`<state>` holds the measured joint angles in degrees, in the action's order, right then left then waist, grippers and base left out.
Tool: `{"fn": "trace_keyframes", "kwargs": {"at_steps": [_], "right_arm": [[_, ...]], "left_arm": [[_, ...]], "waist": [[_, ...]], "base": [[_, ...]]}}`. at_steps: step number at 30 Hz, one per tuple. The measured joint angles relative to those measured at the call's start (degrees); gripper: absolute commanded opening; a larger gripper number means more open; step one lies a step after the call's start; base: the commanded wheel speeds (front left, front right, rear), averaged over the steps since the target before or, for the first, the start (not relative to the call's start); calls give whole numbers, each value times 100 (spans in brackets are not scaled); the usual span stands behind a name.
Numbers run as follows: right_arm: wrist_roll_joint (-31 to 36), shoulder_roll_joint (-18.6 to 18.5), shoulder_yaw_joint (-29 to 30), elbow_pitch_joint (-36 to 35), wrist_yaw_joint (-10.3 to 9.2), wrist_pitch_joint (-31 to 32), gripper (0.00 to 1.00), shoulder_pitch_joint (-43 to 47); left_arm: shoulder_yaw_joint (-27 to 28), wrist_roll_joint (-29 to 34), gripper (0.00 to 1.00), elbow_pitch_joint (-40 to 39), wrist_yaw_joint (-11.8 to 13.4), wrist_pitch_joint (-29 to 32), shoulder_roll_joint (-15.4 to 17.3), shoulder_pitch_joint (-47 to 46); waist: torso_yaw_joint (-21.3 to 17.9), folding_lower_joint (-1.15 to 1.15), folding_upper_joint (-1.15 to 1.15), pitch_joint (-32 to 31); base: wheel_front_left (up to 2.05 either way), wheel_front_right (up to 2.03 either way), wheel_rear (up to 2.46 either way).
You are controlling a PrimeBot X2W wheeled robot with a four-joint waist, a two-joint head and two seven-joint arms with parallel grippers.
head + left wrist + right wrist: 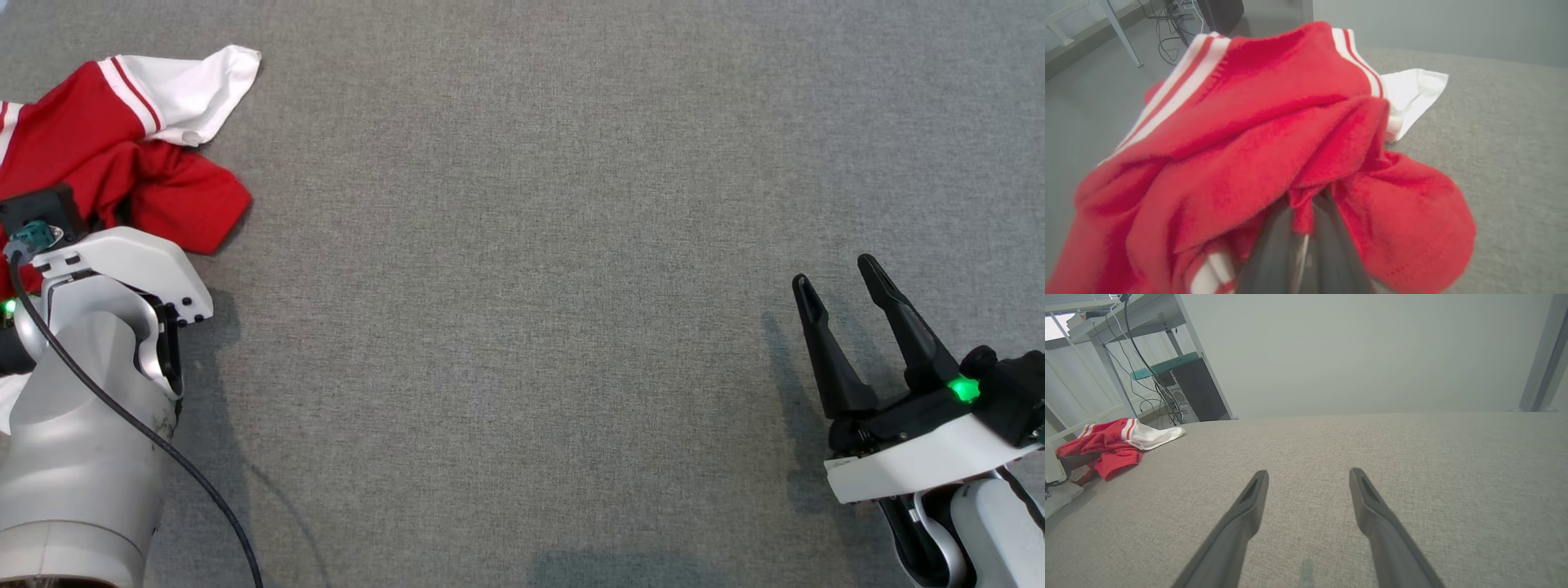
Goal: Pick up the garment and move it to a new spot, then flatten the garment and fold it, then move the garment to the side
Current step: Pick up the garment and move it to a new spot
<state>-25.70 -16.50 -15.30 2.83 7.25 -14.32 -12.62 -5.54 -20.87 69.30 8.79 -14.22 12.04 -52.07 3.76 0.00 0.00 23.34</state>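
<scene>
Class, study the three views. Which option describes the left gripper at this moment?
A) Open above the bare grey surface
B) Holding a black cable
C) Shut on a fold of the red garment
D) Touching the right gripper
C: in the left wrist view the left gripper has its fingers drawn together with a fold of the red garment pinched between them. The right gripper stands open, far from it.

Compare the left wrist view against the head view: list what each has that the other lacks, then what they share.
Left wrist view, not head view: the left pincer shut on a fold of the red and white garment; cables and a table leg on the floor beyond. Head view, not left wrist view: the right pincer, open, over the grey surface, far from the garment. Both: the crumpled garment lying on the grey surface.
</scene>
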Motion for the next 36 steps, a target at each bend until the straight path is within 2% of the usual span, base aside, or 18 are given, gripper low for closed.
{"fn": "trace_keyframes", "kwargs": {"at_steps": [5, 10, 19, 26, 36], "right_arm": [[0, 48, -8, 9, 0, 0, 100, -1], [0, 123, -15, 47, 0, 0, 100, 4], [0, 224, -40, 159, 0, 0, 100, 39], [1, 328, 23, 168, 0, 0, 100, 173], [20, 436, 159, 166, 0, 0, 100, 286]], "left_arm": [[82, 66, 0, -814, 66, -2, 58, 175], [201, 237, 0, -1688, 146, -2, 80, 755], [272, 525, 0, -2688, 234, -2, -32, 1399], [135, 658, 0, -3077, 237, -3, -75, 1660], [-143, 676, 0, -3555, 236, 166, -214, 1797]], "waist": [[-4, 0, 0, -117], [11, -1, 0, -326], [30, 0, 0, -785], [-121, 0, 0, -1054], [-608, 0, 0, -1270]], "base": [[0, 0, 0], [0, 0, 0], [0, 0, 0], [0, 0, 0], [0, 0, 0]]}}
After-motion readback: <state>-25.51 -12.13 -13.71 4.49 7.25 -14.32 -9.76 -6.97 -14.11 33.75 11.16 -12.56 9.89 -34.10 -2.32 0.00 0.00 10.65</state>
